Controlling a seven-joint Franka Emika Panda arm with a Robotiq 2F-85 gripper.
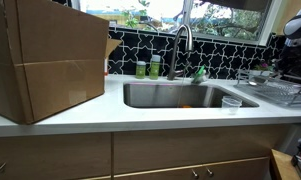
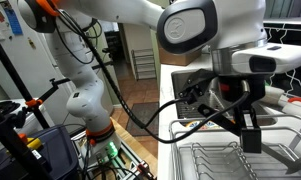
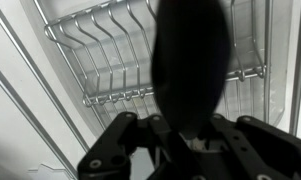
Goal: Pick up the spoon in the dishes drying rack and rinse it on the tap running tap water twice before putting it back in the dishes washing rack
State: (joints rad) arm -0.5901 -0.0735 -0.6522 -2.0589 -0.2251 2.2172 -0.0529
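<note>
We see our tool (image 2: 251, 143), jaws pressed together, above the drying rack (image 2: 205, 160); we cannot tell if it holds anything. The tap (image 1: 182, 42) rises at the sink's (image 1: 150, 96) twelve o'clock.

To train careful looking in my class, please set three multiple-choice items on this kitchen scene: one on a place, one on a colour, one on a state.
1. Where does the cardboard box stand?
A on the floor
B on the counter beside the sink
C on a chair

2. What colour are the bottles by the tap?
A green
B red
C blue

3. How is the gripper?
A wide open
B shut
C out of view

Answers:
1 B, the box rests on the counter, apart from the basin.
2 A, both bottles behind the sink are green.
3 B, its fingers are drawn together above the drying rack.
</note>
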